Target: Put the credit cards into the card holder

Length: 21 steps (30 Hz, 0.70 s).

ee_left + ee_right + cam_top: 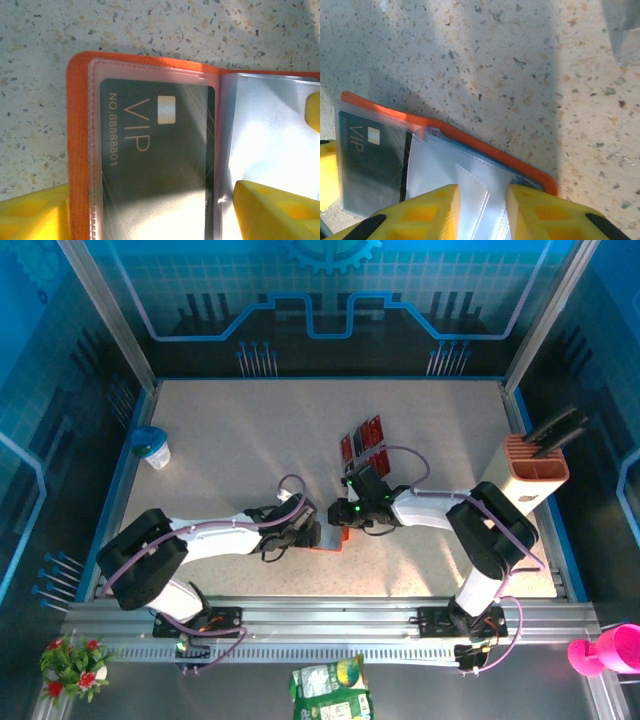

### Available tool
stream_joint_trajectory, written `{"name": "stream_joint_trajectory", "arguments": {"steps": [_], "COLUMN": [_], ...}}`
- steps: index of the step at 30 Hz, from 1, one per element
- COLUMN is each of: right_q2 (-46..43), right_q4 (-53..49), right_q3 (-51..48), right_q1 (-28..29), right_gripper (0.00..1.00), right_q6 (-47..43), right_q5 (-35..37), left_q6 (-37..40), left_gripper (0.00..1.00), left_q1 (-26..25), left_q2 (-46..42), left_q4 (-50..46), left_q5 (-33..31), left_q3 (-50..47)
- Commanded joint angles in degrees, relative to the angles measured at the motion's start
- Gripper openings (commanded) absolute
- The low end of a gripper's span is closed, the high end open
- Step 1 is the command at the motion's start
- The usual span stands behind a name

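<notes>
Left fingers [270, 210] spread open on the open card holder [77, 150], VIP card [155, 165] already sleeved. Right fingers [430, 212] straddle a clear sleeve [472, 185], grip unclear. Next probably calls for fetching one of the loose cards [362, 440].

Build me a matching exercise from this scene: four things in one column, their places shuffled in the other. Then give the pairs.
Things
1. VIP card
2. loose cards
3. cup
4. salmon box

Places
A. at the right edge of the table
B. inside a clear sleeve of the open card holder
C. at the left edge of the table
D. on the bare tabletop, beyond the card holder

Pairs: 1-B; 2-D; 3-C; 4-A
</notes>
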Motion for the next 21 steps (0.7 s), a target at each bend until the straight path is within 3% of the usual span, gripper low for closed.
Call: {"name": "stream_joint_trajectory", "arguments": {"steps": [1,21], "right_q2": [2.3,-0.5], "right_q4": [0.2,-0.8], "right_q3": [0.7,3.1], "right_q1": [0.0,0.3], "right_gripper": [0.30,0.25], "right_q6": [1.0,1.5], "right_q5": [-2.6,-5.3], "left_q6": [0.2,0.0], "left_gripper": [0.75,0.79], "left_q1": [-0.3,-0.1], "left_q2": [1.8,-2.8], "left_q4": [2.1,2.1], "left_q5": [4.1,2.8], "left_q3": [-2.5,-3.8]}}
